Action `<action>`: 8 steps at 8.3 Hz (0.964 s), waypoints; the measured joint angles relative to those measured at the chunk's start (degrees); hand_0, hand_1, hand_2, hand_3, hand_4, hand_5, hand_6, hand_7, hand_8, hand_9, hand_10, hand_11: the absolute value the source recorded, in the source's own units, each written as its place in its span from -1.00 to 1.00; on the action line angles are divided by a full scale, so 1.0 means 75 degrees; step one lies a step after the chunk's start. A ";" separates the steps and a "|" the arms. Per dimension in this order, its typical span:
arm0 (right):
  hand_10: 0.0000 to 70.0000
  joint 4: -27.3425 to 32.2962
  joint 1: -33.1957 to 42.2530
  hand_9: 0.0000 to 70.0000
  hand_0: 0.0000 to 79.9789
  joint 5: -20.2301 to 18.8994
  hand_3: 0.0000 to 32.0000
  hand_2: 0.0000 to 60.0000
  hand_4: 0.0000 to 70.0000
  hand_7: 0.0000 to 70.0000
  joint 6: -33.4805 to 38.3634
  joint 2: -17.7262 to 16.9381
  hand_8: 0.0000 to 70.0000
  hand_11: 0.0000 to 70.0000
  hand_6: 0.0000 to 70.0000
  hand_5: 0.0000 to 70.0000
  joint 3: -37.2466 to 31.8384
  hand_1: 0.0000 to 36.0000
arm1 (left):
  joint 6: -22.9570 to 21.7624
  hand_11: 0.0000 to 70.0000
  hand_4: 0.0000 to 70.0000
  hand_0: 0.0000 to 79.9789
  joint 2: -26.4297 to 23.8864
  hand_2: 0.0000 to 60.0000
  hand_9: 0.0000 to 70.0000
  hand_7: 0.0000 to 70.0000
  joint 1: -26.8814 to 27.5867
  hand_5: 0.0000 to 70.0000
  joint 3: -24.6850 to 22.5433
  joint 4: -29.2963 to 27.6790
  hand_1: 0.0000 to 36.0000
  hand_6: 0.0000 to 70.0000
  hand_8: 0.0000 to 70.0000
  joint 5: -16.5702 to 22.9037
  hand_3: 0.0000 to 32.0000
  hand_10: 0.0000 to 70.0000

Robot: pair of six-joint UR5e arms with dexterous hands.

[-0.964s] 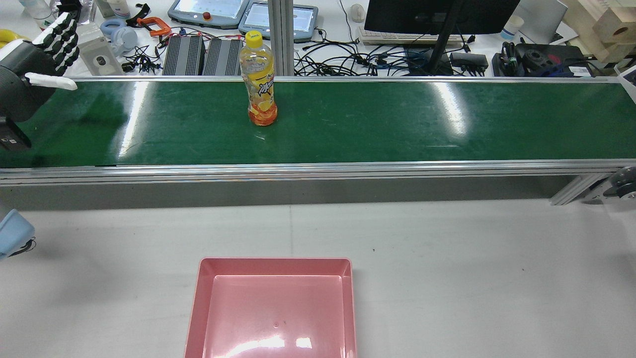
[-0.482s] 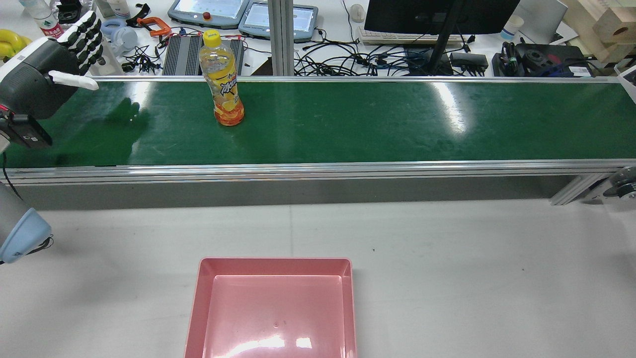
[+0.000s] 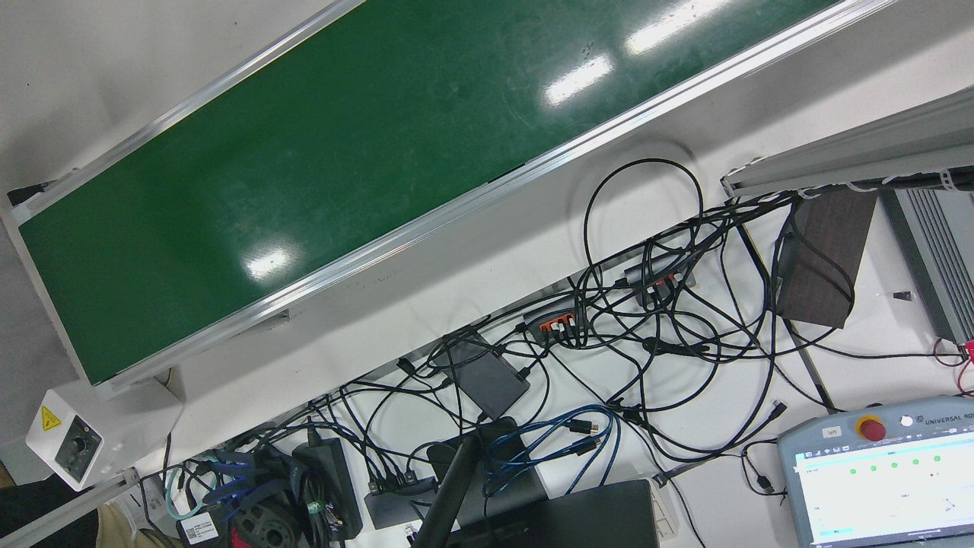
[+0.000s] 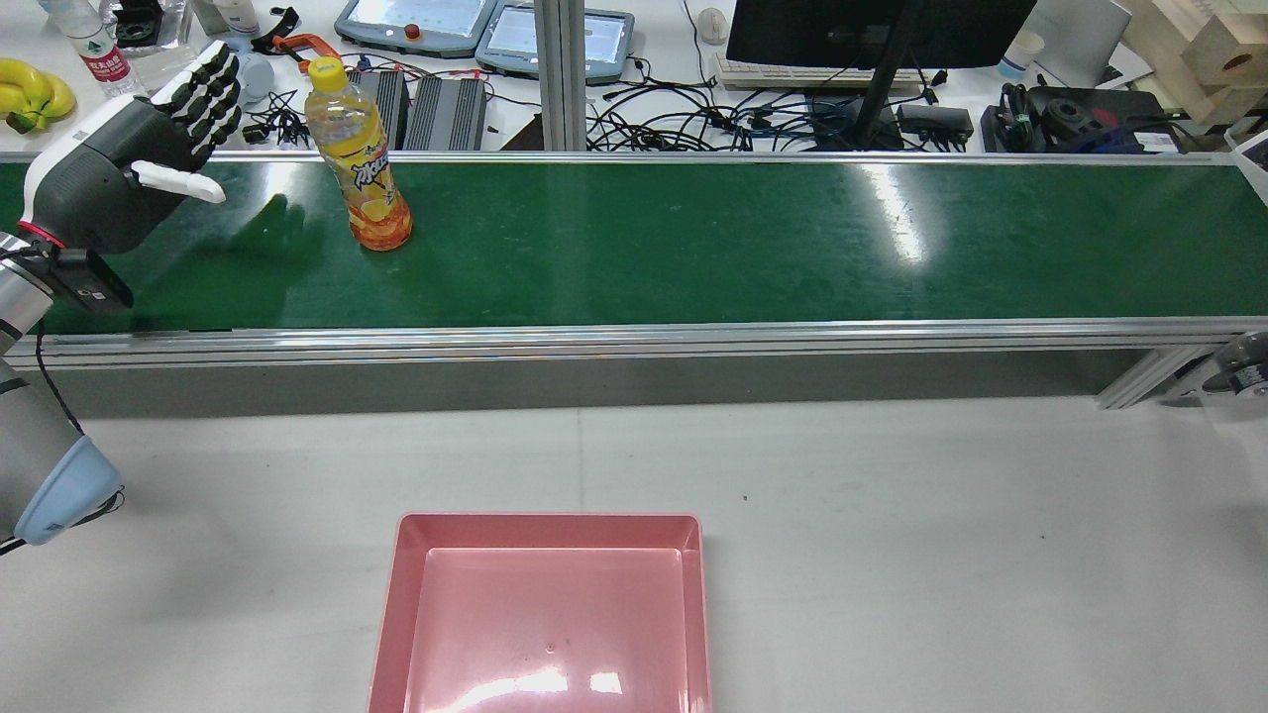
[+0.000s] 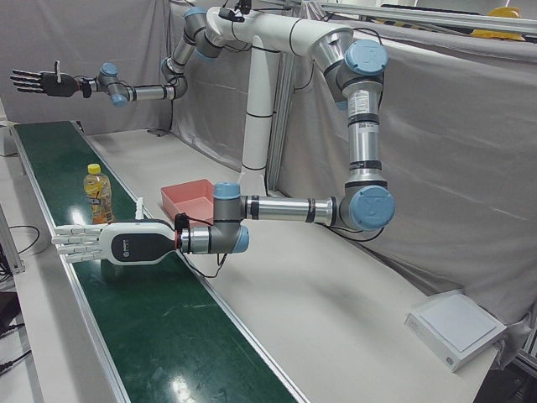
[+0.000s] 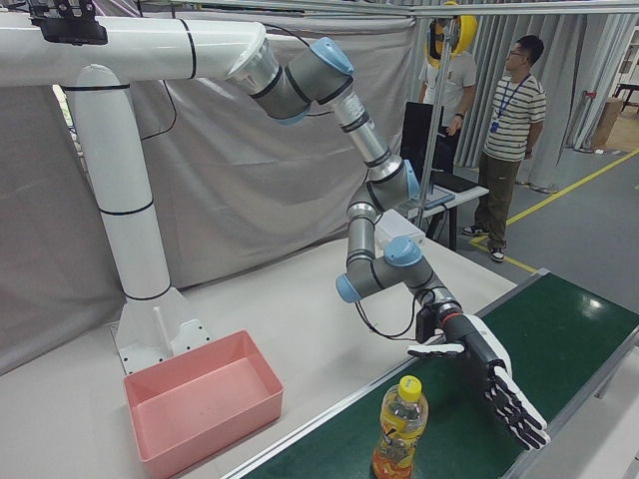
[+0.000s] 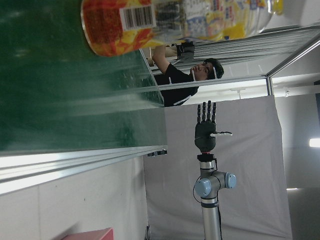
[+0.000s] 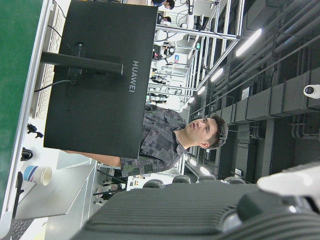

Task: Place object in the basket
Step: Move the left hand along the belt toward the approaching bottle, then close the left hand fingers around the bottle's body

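In the rear view an orange drink bottle [image 4: 358, 153] with a yellow cap stands upright on the green conveyor belt [image 4: 693, 243], toward the belt's left end and close to its far rail. At about nine o'clock from the bottle, near it but clearly apart, the left robot hand [image 4: 139, 163] hovers over the belt with its fingers [image 4: 203, 94] stretched out and spread, thumb sticking out to the side, holding nothing. The left-front view shows the same flat, wide-open left robot hand [image 5: 101, 243] just above the belt, with the bottle [image 5: 98, 194] standing beyond it. The right robot hand [image 5: 35, 81] is raised high over the far end of the belt in that view, fingers spread and empty; the left hand view also shows it upright and splayed in the distance [image 7: 206, 127]. The pink basket [image 4: 543, 614] sits on the white tabletop [image 4: 941, 555] at six o'clock from the belt's middle, well apart from the bottle, and it has nothing inside. Two people [image 6: 499, 100] stand behind the station in the right-front view
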 measured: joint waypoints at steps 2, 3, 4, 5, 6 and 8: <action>-1.00 0.0000 0.0000 -1.00 -1.00 0.0000 -1.00 -1.00 -1.00 -1.00 0.0001 0.0000 -1.00 -1.00 -1.00 -1.00 -0.0001 -1.00 | 0.0001 -1.00 -1.00 0.54 -0.0020 -1.00 -1.00 -1.00 0.0022 -0.69 -0.0007 0.0234 -0.38 -1.00 -1.00 0.0060 -1.00 -1.00; -1.00 -0.0002 0.0000 -1.00 -1.00 0.0000 -1.00 -1.00 -1.00 -1.00 0.0003 0.0000 -1.00 -1.00 -1.00 -1.00 -0.0002 -1.00 | -0.0005 -1.00 -1.00 0.55 -0.0039 -1.00 -1.00 -1.00 0.0015 -0.71 -0.0012 0.0289 -0.38 -1.00 -1.00 0.0139 -1.00 -1.00; -1.00 -0.0003 0.0000 -1.00 -1.00 0.0000 -1.00 -1.00 -1.00 -1.00 0.0003 0.0000 -1.00 -1.00 -1.00 -1.00 -0.0003 -1.00 | -0.0015 -1.00 -1.00 0.55 -0.0060 -1.00 -1.00 -1.00 0.0007 -0.70 -0.0020 0.0316 -0.38 -1.00 -1.00 0.0205 -1.00 -1.00; -1.00 0.0000 0.0000 -1.00 -1.00 0.0000 -1.00 -1.00 -1.00 -1.00 0.0004 0.0000 -1.00 -1.00 -1.00 -1.00 -0.0003 -1.00 | -0.0027 -1.00 -1.00 0.55 -0.0077 -1.00 -1.00 -1.00 0.0007 -0.67 -0.0025 0.0326 -0.37 -1.00 -1.00 0.0238 -1.00 -1.00; -1.00 0.0000 0.0000 -1.00 -1.00 0.0000 -1.00 -1.00 -1.00 -1.00 0.0004 0.0000 -1.00 -1.00 -1.00 -1.00 -0.0003 -1.00 | -0.0042 -1.00 -1.00 0.56 -0.0106 -1.00 -1.00 -1.00 0.0004 -0.59 -0.0032 0.0330 -0.38 -1.00 -1.00 0.0275 -1.00 -1.00; -1.00 0.0001 0.0000 -1.00 -1.00 0.0000 -1.00 -1.00 -1.00 -1.00 0.0003 0.0000 -1.00 -1.00 -1.00 -1.00 -0.0003 -1.00 | -0.0102 -0.36 -0.92 0.72 -0.0191 -1.00 -0.86 -0.81 -0.0021 -0.02 -0.0076 0.0336 -0.38 -1.00 -0.94 0.0379 -1.00 -0.61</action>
